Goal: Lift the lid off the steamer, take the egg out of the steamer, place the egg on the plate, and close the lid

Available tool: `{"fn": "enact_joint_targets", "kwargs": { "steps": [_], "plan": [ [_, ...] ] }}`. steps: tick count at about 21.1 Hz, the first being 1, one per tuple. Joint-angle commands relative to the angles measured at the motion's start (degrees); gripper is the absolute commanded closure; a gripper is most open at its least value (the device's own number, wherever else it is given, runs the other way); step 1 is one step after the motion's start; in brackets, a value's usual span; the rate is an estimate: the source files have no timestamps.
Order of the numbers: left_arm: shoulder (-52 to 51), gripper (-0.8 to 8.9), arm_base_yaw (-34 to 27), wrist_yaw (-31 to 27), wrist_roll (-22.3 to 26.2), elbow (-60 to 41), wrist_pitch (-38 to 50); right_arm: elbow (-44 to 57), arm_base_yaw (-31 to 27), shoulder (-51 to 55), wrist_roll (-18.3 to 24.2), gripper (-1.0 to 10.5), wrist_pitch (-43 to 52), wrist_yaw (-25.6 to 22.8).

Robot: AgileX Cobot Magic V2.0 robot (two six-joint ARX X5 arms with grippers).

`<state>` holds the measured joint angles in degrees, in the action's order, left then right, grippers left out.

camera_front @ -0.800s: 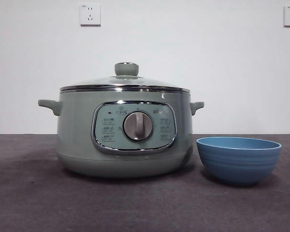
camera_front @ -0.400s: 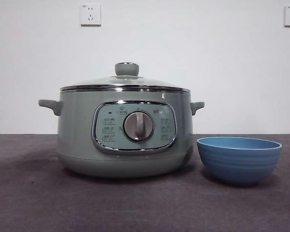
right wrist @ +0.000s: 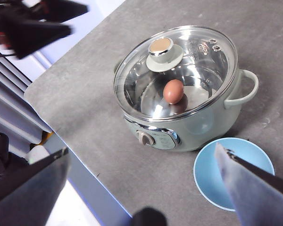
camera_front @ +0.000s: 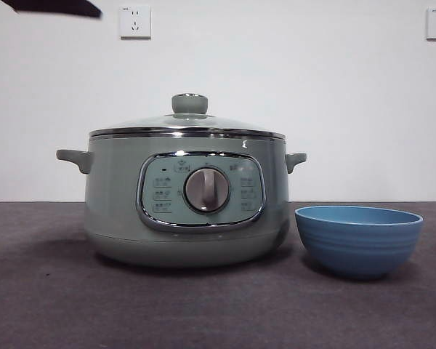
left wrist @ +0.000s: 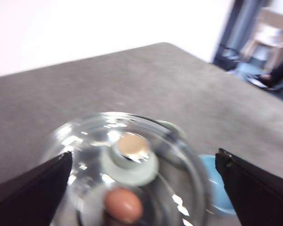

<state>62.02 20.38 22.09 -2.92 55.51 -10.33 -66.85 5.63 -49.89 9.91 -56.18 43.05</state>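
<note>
The pale green steamer (camera_front: 187, 200) stands mid-table with its glass lid (camera_front: 187, 125) seated on it. Through the glass a brown egg (right wrist: 173, 91) lies inside. The blue plate (camera_front: 359, 238), bowl-shaped, sits beside the steamer, on the right in the front view. My left gripper (left wrist: 144, 155) hovers open up and to the left of the lid's green knob (left wrist: 130, 151), well clear of it, and the egg (left wrist: 124, 205) shows below the knob. My right gripper (right wrist: 141, 149) hangs open high over the table, holding nothing, with steamer (right wrist: 188, 120) and plate (right wrist: 233, 172) beneath it.
A black arm tip (camera_front: 54, 7) shows at the front view's top left corner. The table's edge (right wrist: 70, 136) runs close to the steamer's panel side. Grey tabletop (camera_front: 43, 305) surrounds both items. A white wall with sockets (camera_front: 135, 22) stands behind.
A black arm tip has come into the front view's top left corner. Steamer, lid and plate have not moved.
</note>
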Motion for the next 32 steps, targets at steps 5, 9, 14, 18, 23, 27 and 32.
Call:
{"fn": "enact_joint_targets", "kwargs": {
  "steps": [5, 9, 14, 18, 23, 27, 32],
  "plan": [
    [11.6, 2.91, 4.1, -5.7, 1.7, 0.2, 11.1, 0.0, 0.1, -0.5, 0.0, 4.0, -0.1, 0.1],
    [18.0, 2.92, 5.6, -5.8, 1.7, 0.2, 16.6, 0.0, 0.1, -0.9, 0.0, 4.1, -0.3, 0.1],
    [22.7, 2.92, 6.8, -7.0, 3.1, 0.2, 19.8, 0.0, 0.1, -0.9, 0.0, 4.1, -0.5, 0.1],
    [24.0, 2.93, 7.5, -8.7, 3.9, 0.2, 20.5, 0.0, 0.1, -0.9, 0.0, 4.1, -0.6, 0.1],
    [26.1, 2.93, 8.5, -11.3, 4.9, 0.2, 20.1, 0.0, 0.1, -0.9, 0.0, 4.1, -0.8, 0.1],
    [26.4, 4.51, 9.7, -13.0, 4.9, 0.2, 20.4, 0.0, 0.1, -0.9, 0.0, 4.1, -0.9, 0.1],
    [26.4, 6.86, 9.9, -12.9, 4.4, 0.2, 21.0, 0.0, 0.1, -0.9, 0.0, 4.1, -0.9, 0.1]
  ]
}}
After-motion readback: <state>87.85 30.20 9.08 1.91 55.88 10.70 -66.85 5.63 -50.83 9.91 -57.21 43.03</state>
